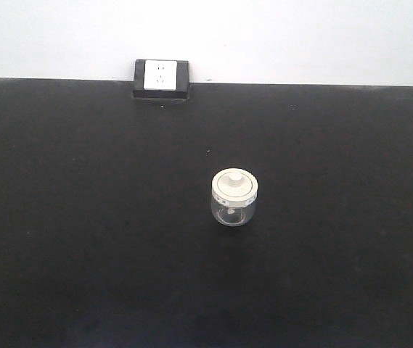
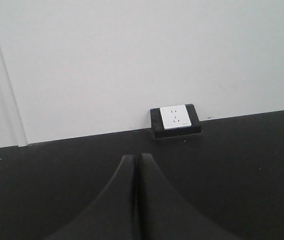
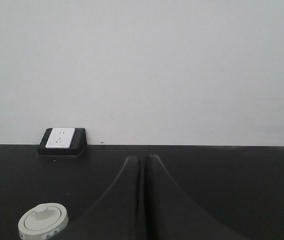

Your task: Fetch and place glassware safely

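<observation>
Black tabletop (image 1: 83, 239) fills most of the front view, running back to a white wall (image 1: 279, 36) across the top of the frame. Against that wall, upper left of centre, sits a dark block with a white socket (image 1: 161, 78).

Smaller, just right of centre in the front view, stands the jar (image 1: 234, 197): clear glass, upright, its axis vertical, capped by a cream-white lid (image 1: 234, 184) with a small knob. Nothing touches it.

Neither arm shows in the front view. In the right wrist view the right gripper (image 3: 142, 159) has its two dark fingers pressed together, holding nothing, and the jar's lid pokes into the lower left corner, near and to the left of the fingertips. In the left wrist view the left gripper (image 2: 136, 157) is likewise closed and empty, with no jar in sight.

Judging from that, the right arm is the nearer one; it would need to open and swing left to straddle the jar.
</observation>
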You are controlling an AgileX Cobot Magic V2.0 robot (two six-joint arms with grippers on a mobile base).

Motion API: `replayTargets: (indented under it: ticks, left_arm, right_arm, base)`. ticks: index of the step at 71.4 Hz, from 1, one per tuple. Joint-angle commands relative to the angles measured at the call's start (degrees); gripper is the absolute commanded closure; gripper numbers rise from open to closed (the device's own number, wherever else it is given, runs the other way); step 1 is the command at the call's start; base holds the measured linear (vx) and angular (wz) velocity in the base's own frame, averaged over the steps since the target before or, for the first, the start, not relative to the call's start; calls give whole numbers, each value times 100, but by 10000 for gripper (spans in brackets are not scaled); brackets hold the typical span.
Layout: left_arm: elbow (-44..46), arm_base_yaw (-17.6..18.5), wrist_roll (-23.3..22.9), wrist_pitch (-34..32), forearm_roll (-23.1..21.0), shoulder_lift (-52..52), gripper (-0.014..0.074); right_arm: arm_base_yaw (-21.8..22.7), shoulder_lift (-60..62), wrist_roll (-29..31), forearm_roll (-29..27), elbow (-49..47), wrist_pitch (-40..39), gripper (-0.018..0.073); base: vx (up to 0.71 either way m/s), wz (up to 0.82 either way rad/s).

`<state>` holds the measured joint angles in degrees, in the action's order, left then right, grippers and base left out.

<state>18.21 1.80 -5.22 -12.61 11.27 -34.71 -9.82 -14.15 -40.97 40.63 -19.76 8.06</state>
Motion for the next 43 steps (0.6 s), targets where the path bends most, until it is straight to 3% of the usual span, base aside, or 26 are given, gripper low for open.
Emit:
replayTargets:
  ticks: [1,43]
  left_arm:
    - [157,22,-47,-427,-44,-46,603]
    - [9,22,-47,-371,-123,186,603]
  right_arm:
    - [46,-52,41,38,-150,-281,563]
    - [46,-52,41,38,-150,-281,563]
  base:
    - [0,0]
    - [0,0]
